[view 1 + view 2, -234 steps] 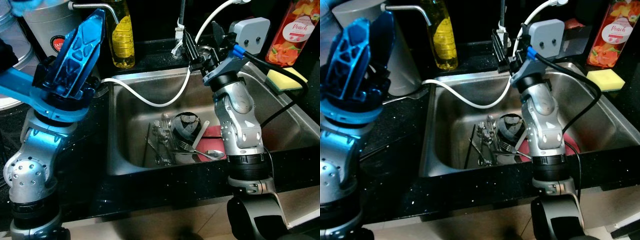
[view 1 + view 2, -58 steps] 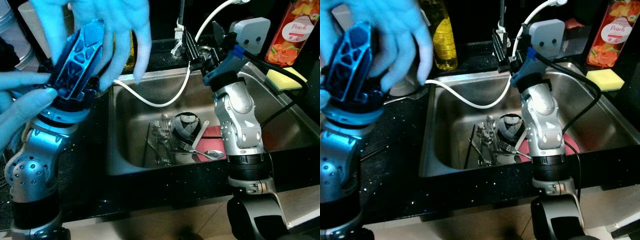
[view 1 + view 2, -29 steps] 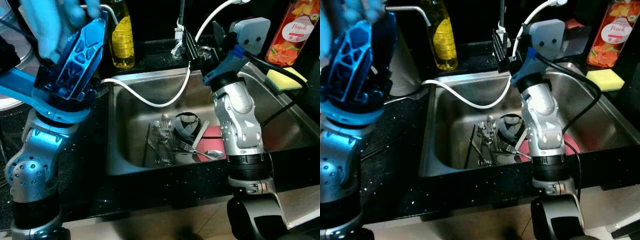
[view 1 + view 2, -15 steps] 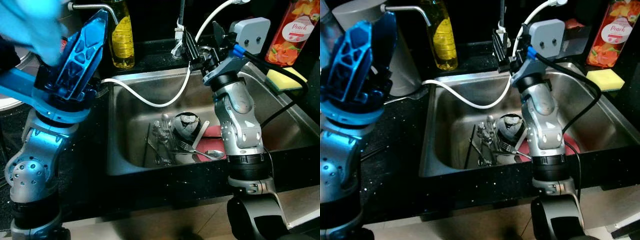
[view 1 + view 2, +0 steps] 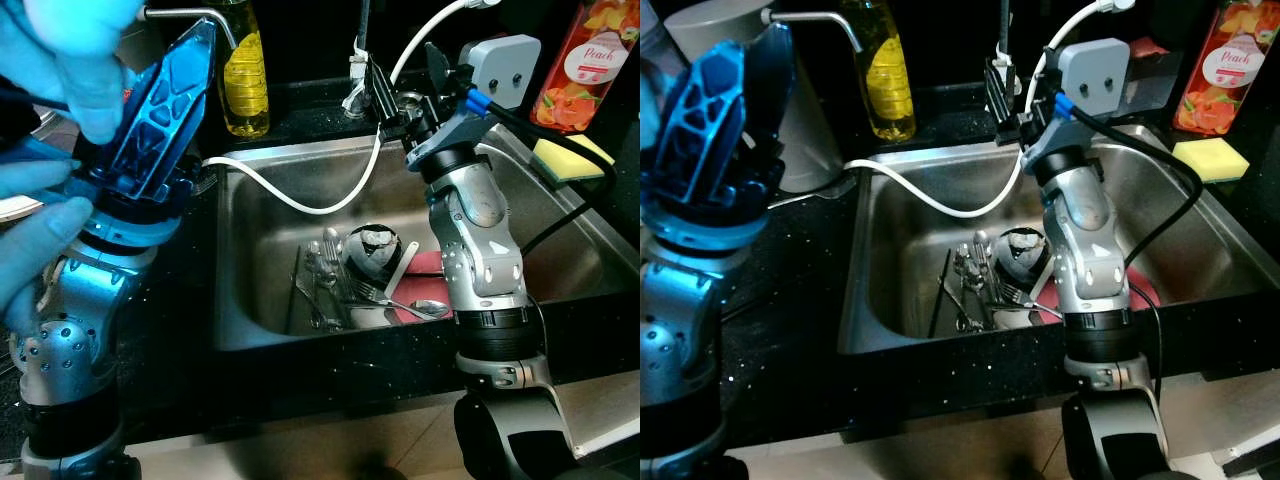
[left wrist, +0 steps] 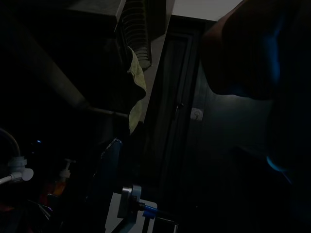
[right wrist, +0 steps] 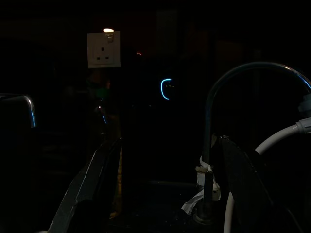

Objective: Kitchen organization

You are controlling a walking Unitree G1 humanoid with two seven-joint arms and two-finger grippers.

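- The left gripper [image 5: 165, 95] is held raised over the dark counter [image 5: 190, 290] to the left of the sink [image 5: 250, 300], and a person's bare hands [image 5: 60, 60] are closed around it; it is judged that the arm is being set or adjusted by the person. Whether its fingers are apart or together cannot be told.
- The right gripper [image 5: 1015, 95] is held up at the back rim of the sink beside the tap [image 7: 233, 97], its two fingers spread apart on nothing, as is seen in the right wrist view.
- The dishes to be sorted lie unheld on the sink floor: one dark bowl [image 5: 372, 248], one red plate [image 5: 425, 290] and a loose heap of cutlery [image 5: 325, 275] (too tangled to count).
- At the rim are counted one yellow bottle [image 5: 244, 75], one yellow sponge [image 5: 570, 158], one peach-labelled bottle [image 5: 588, 60] and one white hose [image 5: 300, 195].
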